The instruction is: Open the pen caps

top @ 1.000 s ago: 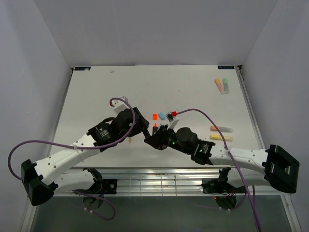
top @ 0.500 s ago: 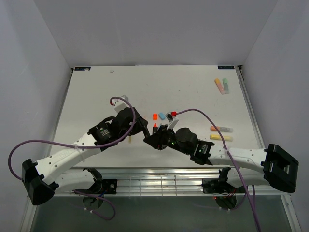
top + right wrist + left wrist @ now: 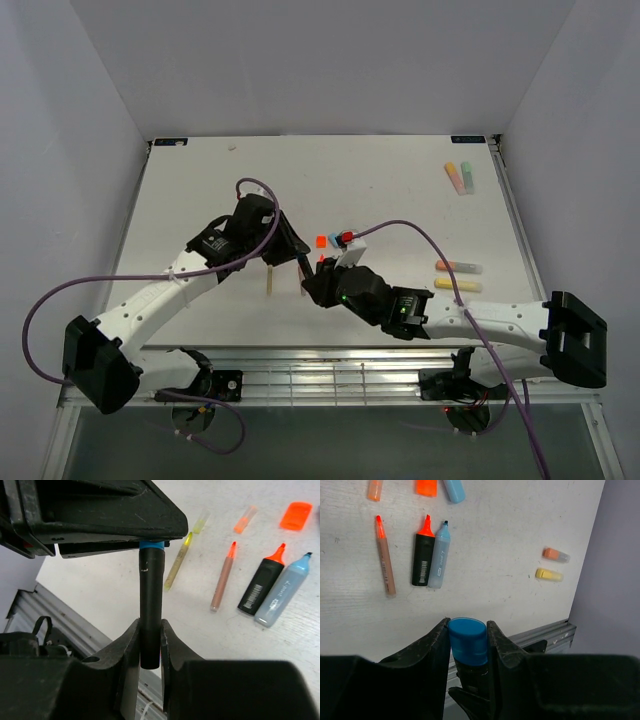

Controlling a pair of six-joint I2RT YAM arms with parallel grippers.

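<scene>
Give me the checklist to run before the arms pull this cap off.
1. Grip of left gripper on blue cap: ok, a finger on each side.
2. Grip of right gripper on black pen body: ok, clamped low on the barrel.
3. Cap and body in line for a straight pull: ok.
4. Cap seated on the body, not yet off: ok.
5. The uncapped pens clear of the held pen: ok, lying apart on the table.

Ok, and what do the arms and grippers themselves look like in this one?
They match. The left arm and right arm have white link shells, chunky black joint housings and black bases. A purple cable loops along each arm. The left gripper and right gripper have matte black, wedge-shaped fingers that are lightly scratched.
</scene>
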